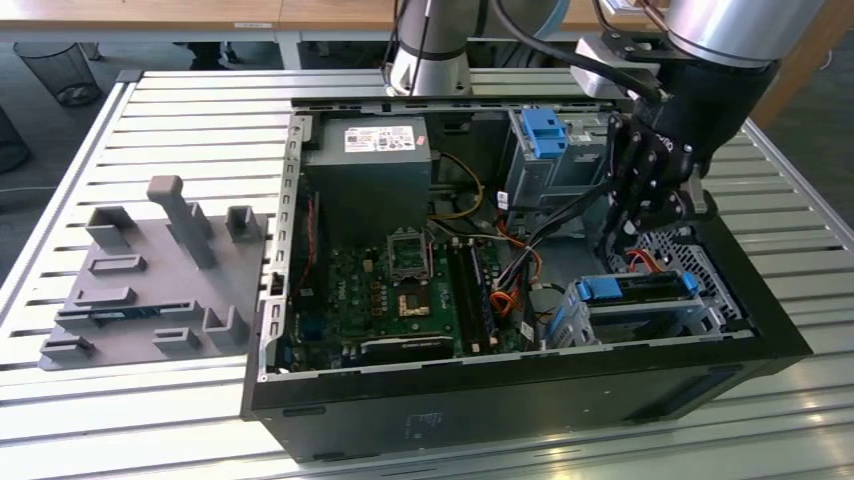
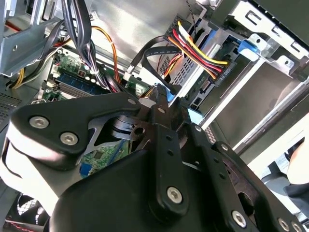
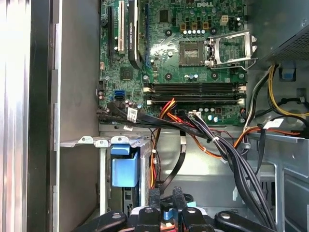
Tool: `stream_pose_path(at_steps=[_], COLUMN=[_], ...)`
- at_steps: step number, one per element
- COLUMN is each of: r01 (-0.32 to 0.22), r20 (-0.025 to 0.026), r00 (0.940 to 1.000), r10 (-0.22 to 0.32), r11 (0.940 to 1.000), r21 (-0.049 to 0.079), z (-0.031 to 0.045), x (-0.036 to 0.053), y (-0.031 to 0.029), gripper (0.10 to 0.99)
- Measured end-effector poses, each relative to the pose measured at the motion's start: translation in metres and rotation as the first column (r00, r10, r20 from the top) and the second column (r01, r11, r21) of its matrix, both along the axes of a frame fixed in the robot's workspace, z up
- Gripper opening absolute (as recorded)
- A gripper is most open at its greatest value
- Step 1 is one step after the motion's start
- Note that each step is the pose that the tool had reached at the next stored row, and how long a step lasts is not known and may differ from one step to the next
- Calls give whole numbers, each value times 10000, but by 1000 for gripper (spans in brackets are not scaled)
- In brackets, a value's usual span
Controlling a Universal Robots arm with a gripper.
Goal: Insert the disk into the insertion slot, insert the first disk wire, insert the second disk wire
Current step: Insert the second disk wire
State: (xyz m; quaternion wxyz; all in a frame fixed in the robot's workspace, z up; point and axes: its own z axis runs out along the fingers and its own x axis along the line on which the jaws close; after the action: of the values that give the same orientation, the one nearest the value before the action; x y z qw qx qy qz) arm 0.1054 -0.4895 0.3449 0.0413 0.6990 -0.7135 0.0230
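Disk (image 1: 638, 288) in its blue frame sits inside the insertion slot (image 1: 583, 322), at the computer case's (image 1: 534, 400) front corner on the exterior view's right. Above it the gripper (image 3: 166, 205) has its fingers drawn close on what looks like a small blue connector (image 3: 167, 214), though the grip is partly hidden. A multicoloured wire (image 2: 200, 48) already reaches the drive's end.

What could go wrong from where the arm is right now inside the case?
1. The gripper hangs among loose black cables; a move could snag them.
2. The red, yellow and black wire bundle arches over the silver hard drive in its blue frame, so a pull might strain its connector.
3. The low silver perforated drive cage and the case wall sit close by; sideways motion may hit metal.
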Motion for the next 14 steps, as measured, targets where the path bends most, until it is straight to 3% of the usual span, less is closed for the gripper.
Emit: stream_pose_path(at_steps=[5, 7, 9, 12, 14], r01=[-1, -1, -3, -1, 0], r20=[0, 0, 0, -1, -1], r00=[10000, 10000, 10000, 10000, 10000], r10=[1, 1, 3, 1, 0], r11=[10000, 10000, 10000, 9997, 9996], r21=[-43, -47, -38, 240, 274], z=[-20, -25, -30, -37, -41], x=[8, 11, 18, 25, 25], y=[1, 1, 1, 1, 2], gripper=[235, 145, 145, 145, 145])
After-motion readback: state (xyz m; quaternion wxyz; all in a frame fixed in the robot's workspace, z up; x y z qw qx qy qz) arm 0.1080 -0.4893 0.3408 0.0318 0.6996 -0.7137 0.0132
